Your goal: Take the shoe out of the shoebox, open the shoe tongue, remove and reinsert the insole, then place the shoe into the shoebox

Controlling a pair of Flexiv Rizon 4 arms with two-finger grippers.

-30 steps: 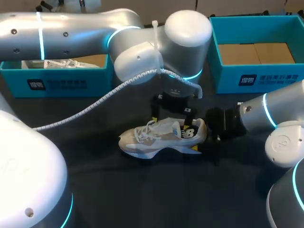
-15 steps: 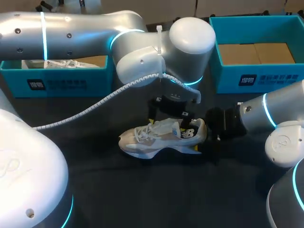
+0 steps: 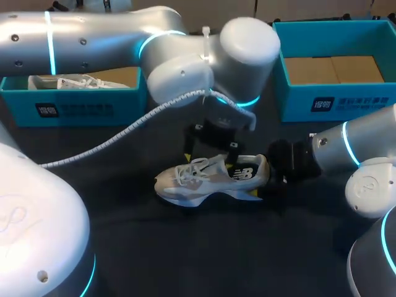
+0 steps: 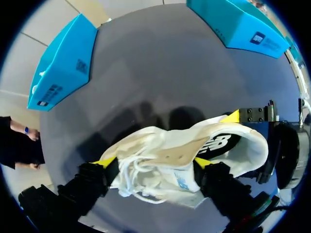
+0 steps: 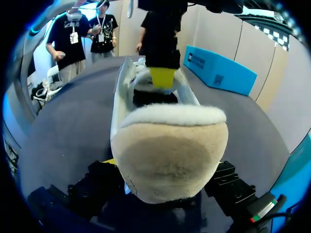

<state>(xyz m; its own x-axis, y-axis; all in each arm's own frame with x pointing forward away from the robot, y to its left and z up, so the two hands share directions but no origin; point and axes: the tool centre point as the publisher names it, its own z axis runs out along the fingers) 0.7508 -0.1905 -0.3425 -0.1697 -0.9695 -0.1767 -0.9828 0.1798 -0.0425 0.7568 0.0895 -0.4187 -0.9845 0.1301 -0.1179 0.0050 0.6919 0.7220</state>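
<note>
The dark bench [image 3: 185, 253] is carrying a white shoe [image 3: 210, 179], which is sitting on its sole near the middle, toe pointing toward the left edge. A teal shoebox [image 3: 80, 105] is standing at the far left corner and a second shoebox [image 3: 334, 96] at the far right corner.

Not much to the setting, tbh. The worktop [image 3: 124, 247] was one flat surface under a plain, matte, nearly black cover. From the wrist cameras the same worktop read more as charcoal grey, and its far edge looked curved. Lighting was even and fairly soft. A couple of blurry shadows [image 4: 160, 116] sat around the middle of the worktop, darker than the cover around them.
</note>
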